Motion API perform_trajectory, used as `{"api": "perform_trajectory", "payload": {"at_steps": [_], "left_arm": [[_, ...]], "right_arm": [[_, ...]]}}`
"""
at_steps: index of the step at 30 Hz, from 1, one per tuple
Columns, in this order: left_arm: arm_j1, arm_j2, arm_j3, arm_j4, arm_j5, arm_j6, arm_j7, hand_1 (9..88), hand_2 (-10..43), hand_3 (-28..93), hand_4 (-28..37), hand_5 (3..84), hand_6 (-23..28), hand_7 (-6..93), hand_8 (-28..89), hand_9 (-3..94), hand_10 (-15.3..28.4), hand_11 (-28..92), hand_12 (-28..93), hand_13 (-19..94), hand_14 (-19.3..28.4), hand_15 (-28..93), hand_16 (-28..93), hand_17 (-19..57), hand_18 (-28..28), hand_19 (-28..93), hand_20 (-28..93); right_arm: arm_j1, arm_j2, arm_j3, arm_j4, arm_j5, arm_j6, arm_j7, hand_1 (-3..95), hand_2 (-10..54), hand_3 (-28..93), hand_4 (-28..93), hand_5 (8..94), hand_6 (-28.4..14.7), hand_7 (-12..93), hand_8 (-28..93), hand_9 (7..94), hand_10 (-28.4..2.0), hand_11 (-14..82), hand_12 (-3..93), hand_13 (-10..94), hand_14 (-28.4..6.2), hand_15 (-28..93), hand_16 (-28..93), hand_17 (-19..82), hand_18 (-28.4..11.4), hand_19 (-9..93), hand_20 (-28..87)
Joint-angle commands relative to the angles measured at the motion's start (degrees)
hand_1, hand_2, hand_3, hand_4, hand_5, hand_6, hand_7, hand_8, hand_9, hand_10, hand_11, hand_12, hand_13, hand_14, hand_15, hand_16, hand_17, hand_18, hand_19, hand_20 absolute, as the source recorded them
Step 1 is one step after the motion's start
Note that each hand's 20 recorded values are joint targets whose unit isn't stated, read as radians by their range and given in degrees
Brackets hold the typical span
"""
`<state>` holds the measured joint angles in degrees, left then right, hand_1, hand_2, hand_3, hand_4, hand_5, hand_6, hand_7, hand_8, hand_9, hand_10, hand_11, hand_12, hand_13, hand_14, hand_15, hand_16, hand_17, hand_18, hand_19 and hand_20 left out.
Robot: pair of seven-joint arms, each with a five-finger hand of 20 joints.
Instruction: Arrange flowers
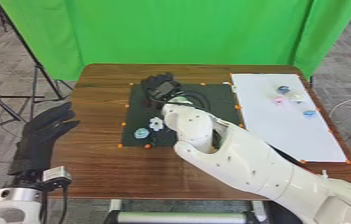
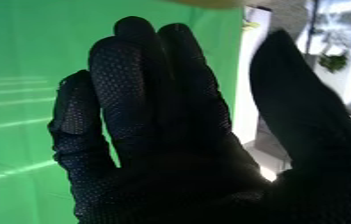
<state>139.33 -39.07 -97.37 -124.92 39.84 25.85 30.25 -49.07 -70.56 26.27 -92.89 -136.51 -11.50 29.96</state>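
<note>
My right hand (image 1: 161,87) is over the far left part of the dark mat (image 1: 138,111), open. In the right wrist view the right hand (image 2: 167,145) has its fingers extended and the thumb apart, with nothing held. A blue flower (image 1: 141,133) and a white flower (image 1: 156,123) lie close together on the mat's left side, nearer than that hand. On the white sheet (image 1: 282,132) are a dark blue flower (image 1: 283,90), a pink one (image 1: 279,100), a whitish one (image 1: 297,98) and a light blue one (image 1: 309,113). My left hand (image 1: 36,142) is mostly closed by the table's left edge.
The right forearm crosses over the mat's right part and the white sheet's near left corner, hiding what lies beneath. Small orange markers (image 1: 147,146) line the mat. Bare wood (image 1: 100,170) surrounds the mat on its left and near sides. A green curtain (image 1: 189,30) hangs behind the table.
</note>
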Motion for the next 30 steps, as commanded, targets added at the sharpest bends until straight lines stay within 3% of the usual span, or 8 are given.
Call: {"api": "perform_trajectory", "payload": {"at_steps": [1,2,8,12,15,22,25,30], "left_arm": [[5.73,-0.26,-1.79,-1.41,-2.19,2.78,3.08,27.4,-0.1,84,-21.8,35.7,6.8,21.4,-13,30.3,17.0,36,8,21,22.8,61,-13,-11.8,19.5,51,12],[5.58,-0.36,-1.82,-1.39,-1.83,2.61,2.71,27.4,-0.1,84,-21.6,35.7,6.8,21.4,-13,30.3,17.0,36,9,21,22.8,61,-13,-11.8,19.5,51,12],[6.17,0.70,-1.02,-1.51,-2.55,3.43,4.05,27.3,0.0,84,-21.3,35.8,6.9,21.2,-13,30.6,17.2,35,9,21,23.0,61,-13,-11.8,19.6,51,12],[7.09,0.52,-1.10,-1.62,-2.77,3.73,4.49,27.3,0.3,84,-21.3,35.8,6.9,21.2,-13,30.9,17.3,35,9,21,23.2,61,-13,-11.8,19.7,52,12],[6.27,1.42,0.27,-1.23,-3.55,3.92,5.20,27.4,0.4,84,-21.3,35.8,7.0,21.2,-13,31.0,17.3,35,9,21,23.2,61,-13,-11.8,19.7,52,12],[6.43,2.48,0.97,-0.96,-4.61,4.57,7.29,27.6,0.7,83,-21.4,35.8,7.0,21.1,-13,31.3,17.6,35,9,22,23.5,61,-13,-11.8,19.8,52,11],[6.08,2.68,1.46,-0.94,-4.43,4.49,7.20,27.6,0.8,83,-21.4,35.8,7.0,21.2,-13,31.3,17.6,35,9,22,23.6,61,-13,-11.8,19.9,52,11],[7.02,3.19,0.55,-1.20,-4.86,4.88,8.00,27.6,0.8,83,-21.4,35.8,7.0,21.1,-13,31.3,17.6,35,9,22,23.7,61,-13,-11.8,19.9,52,11]], "right_arm": [[2.31,8.97,4.54,-8.40,-0.81,-4.67,-5.75,15.6,11.3,83,-25,63.9,-4.3,23,-14,60.1,-20.3,32.0,18.6,50,-17.2,75,17,23,-23.2,86,34],[2.67,10.04,3.82,-8.41,1.75,-2.93,-4.12,15.2,11.6,83,-25,64.1,-4.2,23,-14,60.1,-20.3,31.5,18.5,50,-17.3,75,17,22,-23.3,85,34],[-3.08,18.95,9.62,-15.07,4.20,-3.05,-5.52,19.6,6.9,84,-25,59.8,-4.7,21,-13,60.2,-19.7,30.8,18.9,50,-16.9,75,17,23,-23.3,84,35],[-7.95,24.17,13.76,-17.44,6.73,-1.24,-5.75,21.0,5.8,84,-25,59.0,-4.7,22,-13,60.5,-19.6,31.0,18.9,50,-16.8,75,17,23,-23.2,84,35],[-11.07,29.03,15.93,-18.88,6.48,0.79,-4.97,18.8,7.8,84,-25,60.9,-4.8,22,-13,60.7,-19.6,30.9,18.9,50,-17.1,75,17,23,-23.2,84,35],[-18.07,35.64,25.34,-18.06,7.02,1.29,-2.35,19.1,7.3,83,-24,59.0,-4.8,21,-13,59.9,-19.8,30.3,19.0,50,-17.2,75,17,22,-23.2,84,36],[-21.39,38.07,29.57,-17.31,7.17,1.00,-0.92,20.5,5.5,84,-24,56.8,-5.3,21,-13,59.4,-19.6,30.4,19.0,50,-17.0,75,17,23,-23.3,84,36],[-26.08,40.81,35.40,-15.44,8.36,-0.65,1.37,22.8,2.3,85,-25,52.7,-6.4,20,-13,56.8,-19.2,30.5,18.8,50,-16.3,75,17,23,-23.2,84,36]]}}
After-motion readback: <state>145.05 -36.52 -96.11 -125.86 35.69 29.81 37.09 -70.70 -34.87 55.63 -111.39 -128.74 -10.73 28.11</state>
